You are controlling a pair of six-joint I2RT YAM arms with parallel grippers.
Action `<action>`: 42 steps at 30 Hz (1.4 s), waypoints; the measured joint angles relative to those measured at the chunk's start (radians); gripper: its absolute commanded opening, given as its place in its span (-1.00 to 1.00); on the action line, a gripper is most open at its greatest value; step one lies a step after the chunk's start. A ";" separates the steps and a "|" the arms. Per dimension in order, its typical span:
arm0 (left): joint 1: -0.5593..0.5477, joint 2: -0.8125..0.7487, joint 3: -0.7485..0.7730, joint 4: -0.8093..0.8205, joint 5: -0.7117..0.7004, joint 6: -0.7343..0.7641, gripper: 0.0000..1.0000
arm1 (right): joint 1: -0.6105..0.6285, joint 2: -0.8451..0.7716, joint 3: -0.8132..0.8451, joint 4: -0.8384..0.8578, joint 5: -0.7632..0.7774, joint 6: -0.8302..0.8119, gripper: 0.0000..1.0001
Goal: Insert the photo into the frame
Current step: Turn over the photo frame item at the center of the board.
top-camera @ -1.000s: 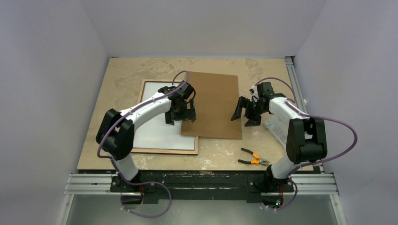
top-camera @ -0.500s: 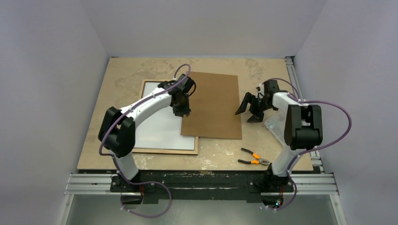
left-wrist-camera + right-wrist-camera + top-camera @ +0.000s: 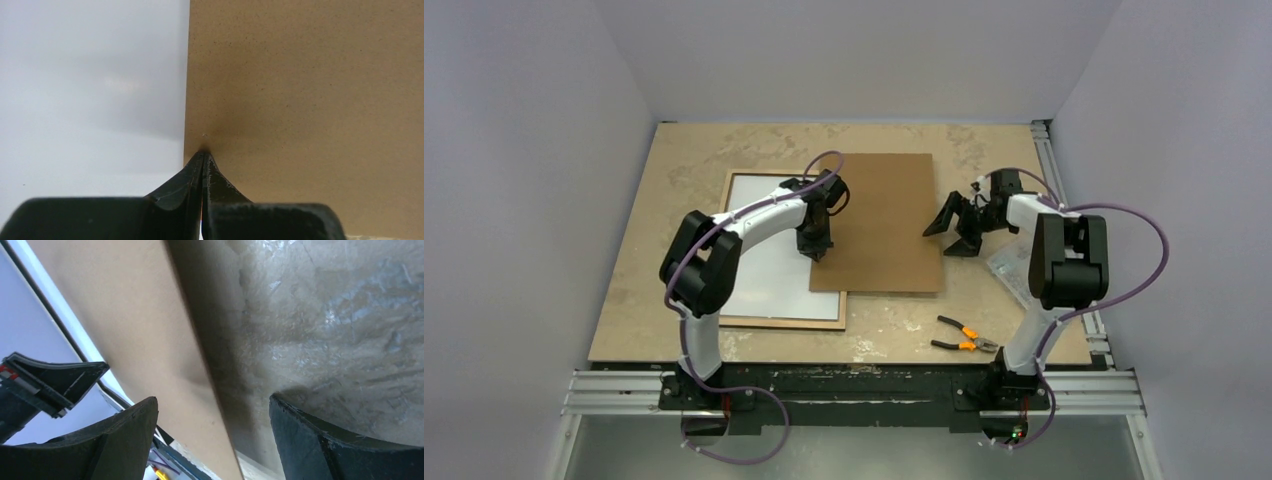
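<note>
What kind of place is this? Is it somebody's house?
Not a house, most likely a robot lab's test bench. A left arm and a right arm are bolted to a metal rail, plain walls box in the table, and pliers lie by the right arm.

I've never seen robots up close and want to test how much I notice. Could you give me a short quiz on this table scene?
1. True or false: the right gripper has its jaws shut.
2. Which tool lies near the front edge of the table? A) pliers B) scissors C) screwdriver
3. Fill in: seen from the top camera, the brown backing board partly covers the ___ side of the frame.

Key
1. False: the jaws stand wide open beside the board's right edge.
2. A
3. right
</note>
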 measured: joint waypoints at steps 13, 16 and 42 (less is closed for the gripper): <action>0.000 0.029 0.000 0.002 -0.010 0.000 -1.00 | -0.002 0.056 -0.040 0.177 -0.196 0.054 0.34; 0.000 0.029 0.000 0.002 -0.009 0.000 -1.00 | -0.001 0.056 -0.076 0.233 -0.233 0.077 0.14; -0.001 -0.256 -0.040 -0.001 -0.006 0.005 0.13 | 0.050 -0.251 0.199 -0.126 -0.150 0.007 -1.00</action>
